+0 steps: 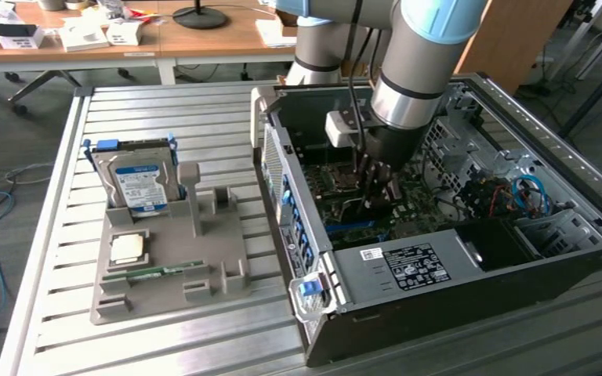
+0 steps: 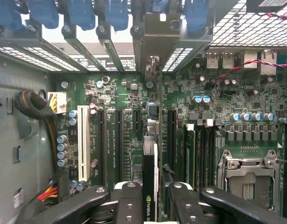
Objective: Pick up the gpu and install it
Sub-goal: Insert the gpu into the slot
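My gripper (image 2: 150,196) is shut on the gpu (image 2: 150,161), which I see edge-on in the wrist view as a thin black and green card between the two black fingers (image 2: 129,203). The card stands upright over the green motherboard (image 2: 120,93), in line with the black expansion slots (image 2: 119,140). Its silver end bracket (image 2: 155,39) reaches the case's rear slot openings. In the exterior view my gripper (image 1: 376,192) is down inside the open computer case (image 1: 437,266), just above the motherboard.
On the slatted table at the exterior view's left, a grey holder (image 1: 165,258) carries a hard drive (image 1: 139,184), a processor chip (image 1: 128,249) and a memory stick (image 1: 154,272). Inside the case are a white slot (image 2: 82,144), a processor socket (image 2: 248,179) and cables (image 1: 520,196).
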Controlling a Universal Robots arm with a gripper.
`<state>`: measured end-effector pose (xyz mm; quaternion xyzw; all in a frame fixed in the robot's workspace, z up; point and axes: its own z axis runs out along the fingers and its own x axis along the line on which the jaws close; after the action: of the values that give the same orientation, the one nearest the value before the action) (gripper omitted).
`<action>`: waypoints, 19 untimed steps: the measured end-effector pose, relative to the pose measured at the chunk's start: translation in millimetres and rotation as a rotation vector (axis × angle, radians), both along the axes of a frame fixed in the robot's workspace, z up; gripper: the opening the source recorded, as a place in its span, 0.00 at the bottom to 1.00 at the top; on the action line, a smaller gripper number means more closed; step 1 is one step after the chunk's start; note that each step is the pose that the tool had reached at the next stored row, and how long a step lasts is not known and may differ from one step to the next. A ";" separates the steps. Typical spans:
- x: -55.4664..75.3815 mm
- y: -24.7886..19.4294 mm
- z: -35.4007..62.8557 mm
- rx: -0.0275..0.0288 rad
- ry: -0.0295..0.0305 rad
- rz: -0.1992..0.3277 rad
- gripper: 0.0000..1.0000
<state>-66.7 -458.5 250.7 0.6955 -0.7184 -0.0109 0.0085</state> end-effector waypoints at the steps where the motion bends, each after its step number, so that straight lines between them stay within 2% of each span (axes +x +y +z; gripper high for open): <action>1: 0.0 0.0 -0.1 -0.0001 -0.0001 0.000 0.26; 12: 0.1 0.1 -0.3 0.0008 -0.0005 0.000 0.26; 19: 0.1 0.1 3.2 0.0006 -0.0005 0.000 0.26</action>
<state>-66.6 -458.4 253.9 0.6955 -0.7184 -0.0109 0.0081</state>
